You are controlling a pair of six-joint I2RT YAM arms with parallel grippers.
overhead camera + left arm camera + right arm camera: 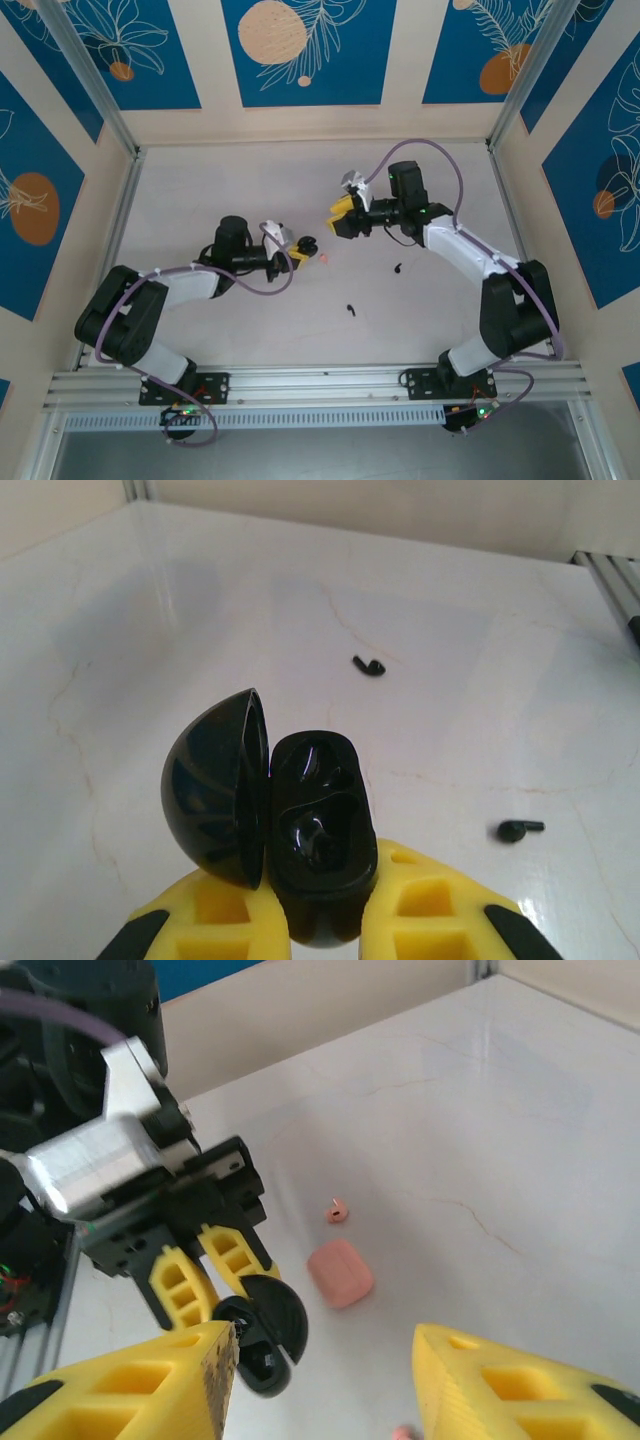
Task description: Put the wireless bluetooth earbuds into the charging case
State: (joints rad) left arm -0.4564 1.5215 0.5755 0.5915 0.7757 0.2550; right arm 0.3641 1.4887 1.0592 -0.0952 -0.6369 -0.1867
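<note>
While the left fingers are pinching the opened black case for loading, the right fingers are hovering spread.

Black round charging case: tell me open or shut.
Open. The black round charging case has its domed lid swung aside, baring its wells.

black case: round, glossy, lid swung open to one side, both sockets look empty, pinched in left gripper. two black earbuds loose on the table, well apart: one beyond the case, the other off to its side. pink case closed, lying flat near the black case. pink earbud just beside it.
</note>
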